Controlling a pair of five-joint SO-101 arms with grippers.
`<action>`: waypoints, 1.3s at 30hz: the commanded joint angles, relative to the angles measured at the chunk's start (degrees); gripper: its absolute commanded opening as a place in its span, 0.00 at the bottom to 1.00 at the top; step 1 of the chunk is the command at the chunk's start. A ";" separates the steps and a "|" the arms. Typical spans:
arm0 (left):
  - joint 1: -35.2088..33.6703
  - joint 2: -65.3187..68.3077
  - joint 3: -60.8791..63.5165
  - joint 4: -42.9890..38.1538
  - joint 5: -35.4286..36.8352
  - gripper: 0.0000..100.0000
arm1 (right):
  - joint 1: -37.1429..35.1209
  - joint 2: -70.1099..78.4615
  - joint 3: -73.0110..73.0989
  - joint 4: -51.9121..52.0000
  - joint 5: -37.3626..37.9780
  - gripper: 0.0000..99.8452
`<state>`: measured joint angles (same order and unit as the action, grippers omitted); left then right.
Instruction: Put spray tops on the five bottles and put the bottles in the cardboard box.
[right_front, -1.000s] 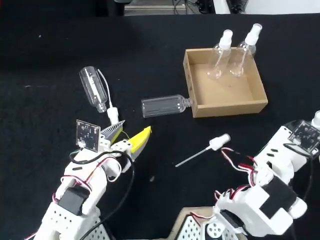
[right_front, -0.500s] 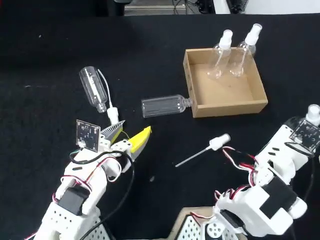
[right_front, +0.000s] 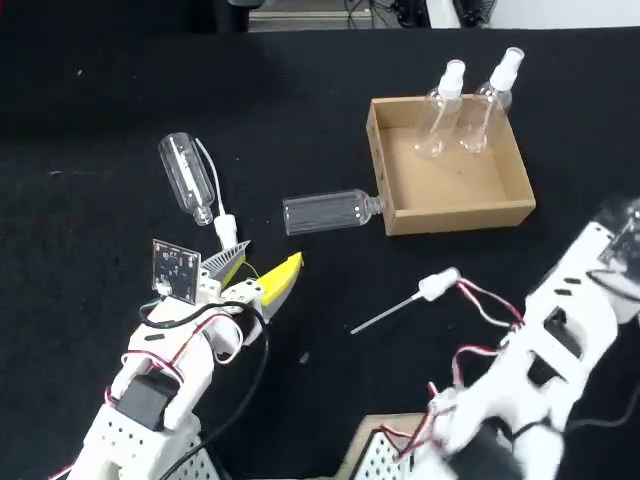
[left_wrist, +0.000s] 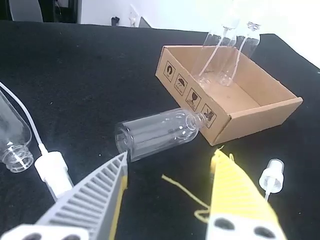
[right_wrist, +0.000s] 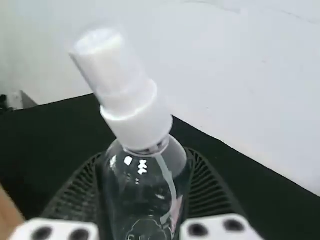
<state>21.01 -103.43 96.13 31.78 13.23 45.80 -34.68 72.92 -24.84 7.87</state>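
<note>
Spread end effector (left_wrist: 170, 155), capless bottle (left_wrist: 155, 132) beside cardboard box (left_wrist: 190, 92)

The left end effector (left_wrist: 169, 161) is held open, low over the worktop (left_wrist: 75, 75). The right end effector (right_wrist: 145, 167) is raised at the right side, closed around a bottle (right_wrist: 131, 120).

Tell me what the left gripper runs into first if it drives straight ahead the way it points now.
Most likely the uncapped bottle lying on its side, neck toward the cardboard box. It sits ahead of the open left gripper, between the lines of its fingers. Depth is hard to judge.
</note>
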 joint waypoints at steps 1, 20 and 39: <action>0.31 -0.70 1.19 -0.97 -0.18 0.24 | -5.10 -12.97 -6.99 16.35 0.44 0.01; 0.31 -0.62 1.19 -0.97 0.00 0.24 | -38.86 -8.84 -15.34 23.74 0.44 0.01; 0.31 -0.62 1.19 -0.97 -0.26 0.24 | -41.76 22.90 -25.36 7.82 0.44 0.01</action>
<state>21.01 -103.43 96.13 31.78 13.23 4.92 -12.79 47.43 -8.92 8.04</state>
